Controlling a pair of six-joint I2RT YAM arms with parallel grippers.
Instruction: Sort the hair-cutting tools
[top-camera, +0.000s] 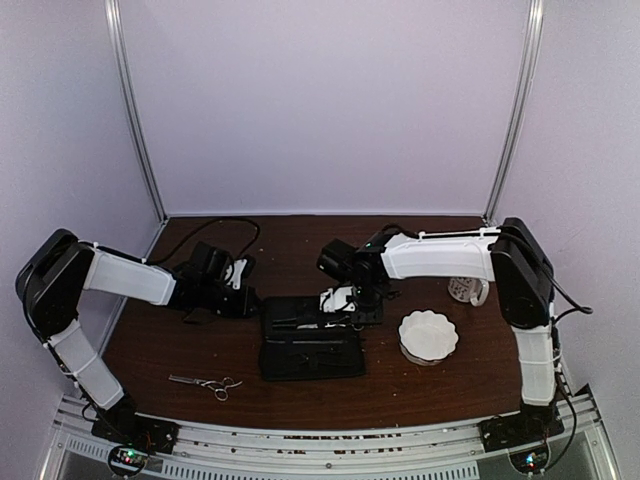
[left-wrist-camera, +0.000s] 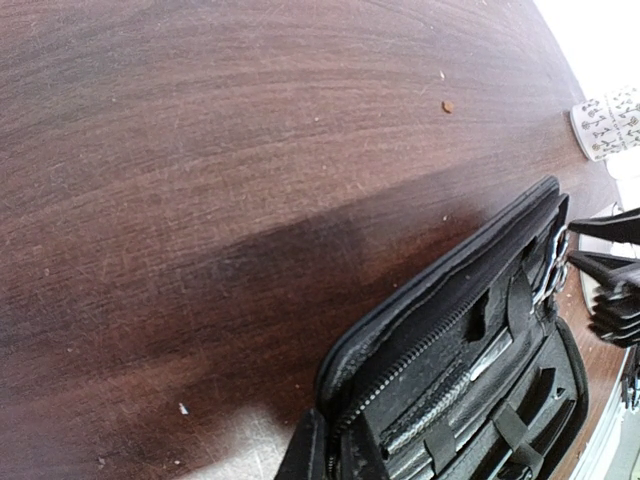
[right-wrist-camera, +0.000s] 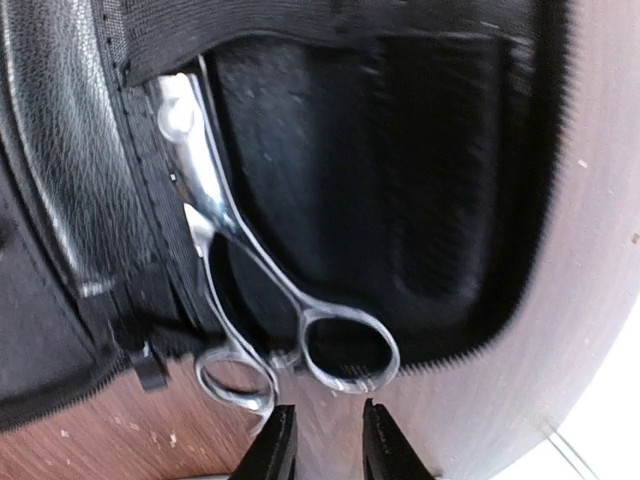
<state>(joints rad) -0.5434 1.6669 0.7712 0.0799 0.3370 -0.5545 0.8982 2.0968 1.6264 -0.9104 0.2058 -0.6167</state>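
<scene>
right gripper (right-wrist-camera: 326, 408) jaws a little apart, nothing between them. tips point at the finger rings of the silver scissors (right-wrist-camera: 255, 268), just short of them, not touching. those scissors lie inside the open black zip case (right-wrist-camera: 60, 170), blades running away from the gripper along the zip edge, one ring poking past the case rim over the table (top-camera: 420, 390). white scalloped bowl (top-camera: 428, 335) is near this gripper, on the robot's right of it, beside the case but apart from it. left gripper (top-camera: 248, 298) closed, at the case's far left corner. fabric edge sits right at its tips in the wrist view, cannot tell if pinched. second scissors (top-camera: 205, 383) flat on the table, well apart from both grippers, toward the left arm's base.
</scene>
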